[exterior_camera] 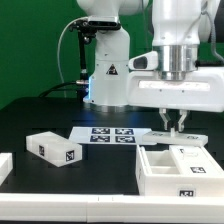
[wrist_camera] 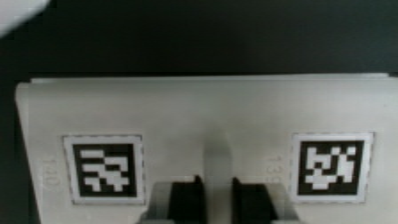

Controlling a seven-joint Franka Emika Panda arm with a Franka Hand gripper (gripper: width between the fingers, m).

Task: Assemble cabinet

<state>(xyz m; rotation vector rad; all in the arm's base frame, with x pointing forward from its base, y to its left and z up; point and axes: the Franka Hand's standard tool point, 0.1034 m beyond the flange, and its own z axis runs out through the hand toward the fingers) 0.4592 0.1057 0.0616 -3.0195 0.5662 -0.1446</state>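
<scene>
The dark surface (exterior_camera: 100,178) carries everything but the white panel held up by the gripper. At its back stands the white robot arm (exterior_camera: 180,40), bent over the exterior view's right side.

The largest cabinet part is the open tray (exterior_camera: 160,182). It lies at the front on the exterior view's right, its hollow side up and divided into compartments, with a small tag on its front wall. A closed white block (exterior_camera: 52,147) with tags on its sides lies well apart from it on the exterior view's left. Another white piece (exterior_camera: 4,166) is cut off by that same edge. The marker board (exterior_camera: 112,134) lies flat between the block and the tray, further back.

Just behind the tray is a smaller white panel (exterior_camera: 192,137) with a tag, and the arm's wrist hangs above it.

In the wrist view a white face (wrist_camera: 205,110) fills the lower two thirds of the picture, with two tags (wrist_camera: 103,165) side by side on it. The fingers (wrist_camera: 180,203) point down at it between the tags, close together with a narrow strip showing between them. They are holding the panel.
</scene>
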